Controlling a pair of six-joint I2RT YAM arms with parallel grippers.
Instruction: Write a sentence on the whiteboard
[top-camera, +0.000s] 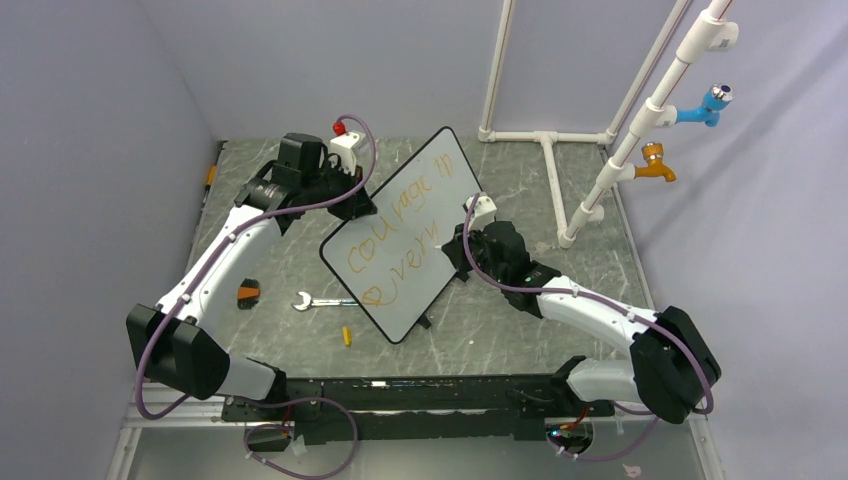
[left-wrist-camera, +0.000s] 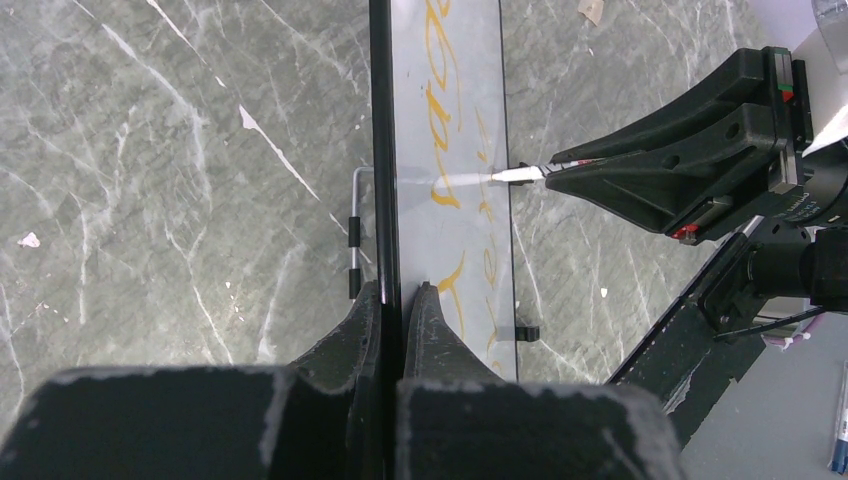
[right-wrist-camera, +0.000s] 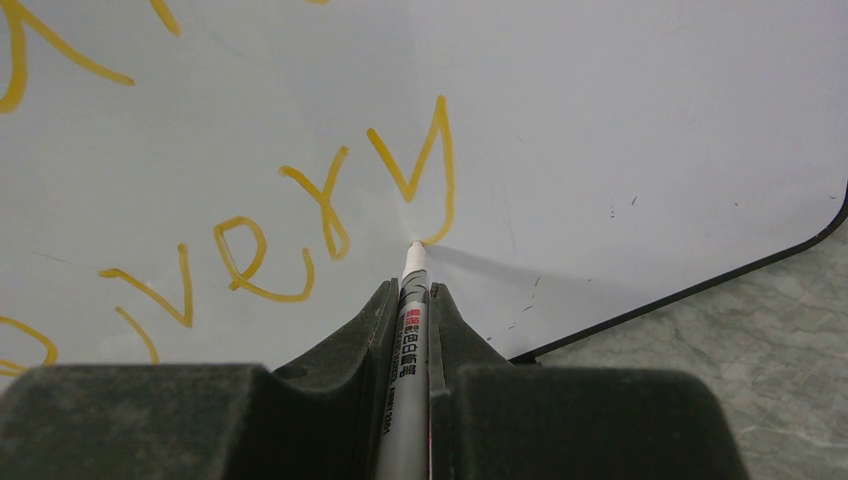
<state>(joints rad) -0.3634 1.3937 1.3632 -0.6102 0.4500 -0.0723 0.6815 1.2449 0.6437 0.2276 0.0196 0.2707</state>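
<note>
Here left jaws pinch the whiteboard (right-wrist-camera: 650, 120) rim; right jaws clamp a marker (right-wrist-camera: 408, 340) touching it.

The whiteboard (top-camera: 410, 300) at the centre of the top view is white with a thin black rim, and the sentence (top-camera: 400, 225) on it is orange. The table (top-camera: 500, 310) is grey, marbled with pale veins. The marker (right-wrist-camera: 408, 350) has a white tip and a grey barrel with a red label and black print. At upper right, white pipes (top-camera: 640, 130) carry a blue fitting (top-camera: 705, 105) and an orange fitting (top-camera: 655, 165).
</note>
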